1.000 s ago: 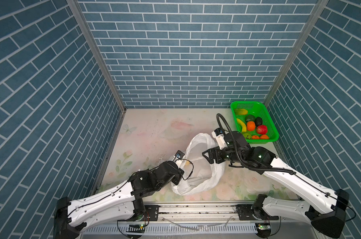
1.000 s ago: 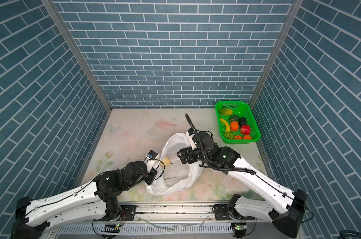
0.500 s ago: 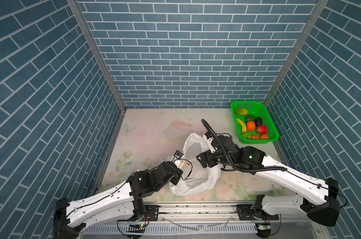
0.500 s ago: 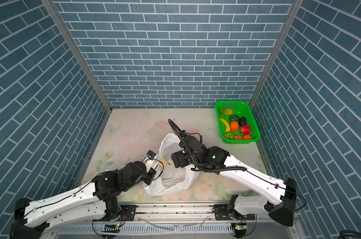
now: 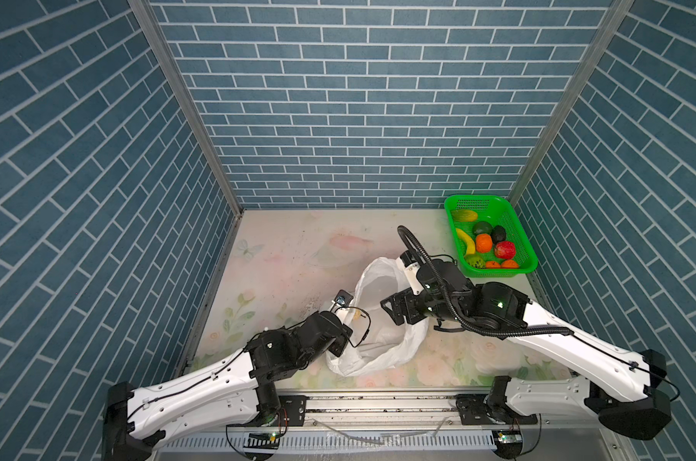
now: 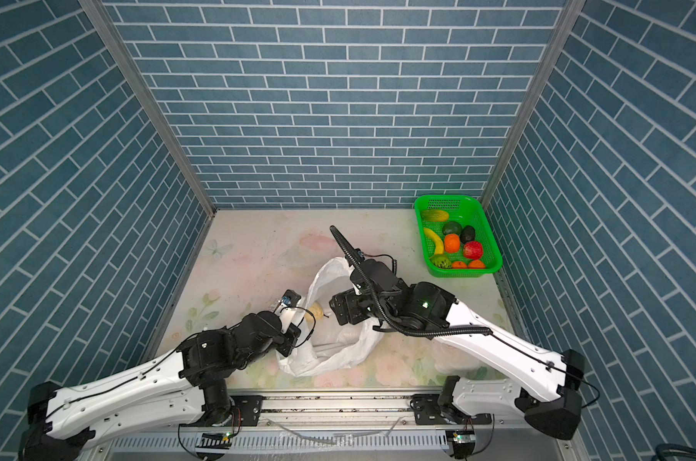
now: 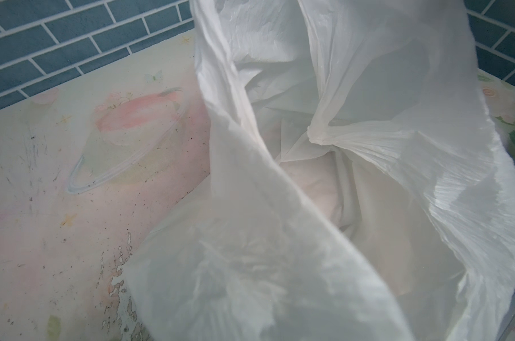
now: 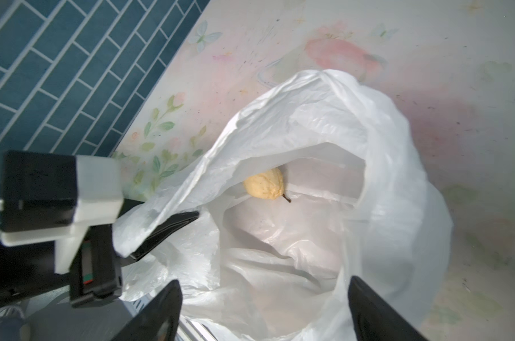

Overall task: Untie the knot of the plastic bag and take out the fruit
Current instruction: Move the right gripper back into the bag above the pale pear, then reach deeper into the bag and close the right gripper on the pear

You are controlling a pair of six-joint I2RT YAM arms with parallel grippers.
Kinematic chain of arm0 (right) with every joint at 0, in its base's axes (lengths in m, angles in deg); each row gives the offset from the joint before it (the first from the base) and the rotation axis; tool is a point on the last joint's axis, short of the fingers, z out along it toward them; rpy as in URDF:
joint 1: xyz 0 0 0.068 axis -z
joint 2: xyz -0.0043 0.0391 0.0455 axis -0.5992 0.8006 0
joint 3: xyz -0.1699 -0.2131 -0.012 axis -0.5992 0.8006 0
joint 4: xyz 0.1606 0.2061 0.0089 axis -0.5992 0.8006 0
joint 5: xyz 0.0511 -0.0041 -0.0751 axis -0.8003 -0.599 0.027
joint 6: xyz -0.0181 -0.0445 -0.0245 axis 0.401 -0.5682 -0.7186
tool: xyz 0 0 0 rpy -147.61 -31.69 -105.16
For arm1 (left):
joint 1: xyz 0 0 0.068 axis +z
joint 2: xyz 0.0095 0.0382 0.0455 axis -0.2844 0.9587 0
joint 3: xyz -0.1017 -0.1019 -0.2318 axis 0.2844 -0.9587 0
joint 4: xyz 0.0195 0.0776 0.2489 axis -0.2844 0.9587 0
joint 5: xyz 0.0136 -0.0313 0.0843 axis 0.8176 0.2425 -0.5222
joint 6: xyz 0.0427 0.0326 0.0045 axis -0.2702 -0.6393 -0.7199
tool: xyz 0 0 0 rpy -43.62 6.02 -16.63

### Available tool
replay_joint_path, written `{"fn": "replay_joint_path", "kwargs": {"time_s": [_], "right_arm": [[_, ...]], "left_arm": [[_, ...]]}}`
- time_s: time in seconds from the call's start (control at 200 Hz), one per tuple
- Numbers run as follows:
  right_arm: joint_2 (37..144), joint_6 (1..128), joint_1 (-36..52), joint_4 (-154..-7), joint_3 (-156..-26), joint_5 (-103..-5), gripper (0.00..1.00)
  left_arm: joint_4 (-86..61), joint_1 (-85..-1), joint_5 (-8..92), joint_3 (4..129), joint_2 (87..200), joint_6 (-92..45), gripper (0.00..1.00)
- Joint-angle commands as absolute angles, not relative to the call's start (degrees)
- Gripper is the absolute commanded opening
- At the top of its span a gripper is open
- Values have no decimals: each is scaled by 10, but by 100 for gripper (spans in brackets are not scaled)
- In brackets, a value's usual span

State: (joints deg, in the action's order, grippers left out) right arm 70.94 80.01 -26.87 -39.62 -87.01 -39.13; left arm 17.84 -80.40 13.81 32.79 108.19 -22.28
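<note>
Floral table (image 5: 278,255): left pincer (image 8: 185,220) closed, apparently clamping the plastic bag (image 8: 383,147) at its rim; right pincer (image 8: 263,282) spread wide over its mouth; pale fruit (image 8: 265,186) inside.

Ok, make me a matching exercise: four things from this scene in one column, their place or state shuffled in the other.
Things:
1. left gripper
2. right gripper
3. pale yellow fruit
4. green basket

Place or state:
a. in the far right corner of the table
b. inside the plastic bag
c. shut on the bag's rim
d. open, facing the bag's mouth

Pairs: 1-c, 2-d, 3-b, 4-a.
</note>
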Motion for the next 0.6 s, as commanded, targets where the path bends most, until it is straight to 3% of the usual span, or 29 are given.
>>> {"fn": "replay_joint_path", "kwargs": {"time_s": [0.0, 0.21, 0.595], "right_arm": [[731, 804, -274, -492, -819, -442, 86], [784, 775, -279, -605, -754, -469, 85], [830, 762, -299, -741, -619, -433, 78]], "left_arm": [[180, -807, 130, 342, 1075, -217, 0], [198, -806, 118, 341, 1053, -210, 0], [219, -806, 102, 342, 1037, -213, 0]]}}
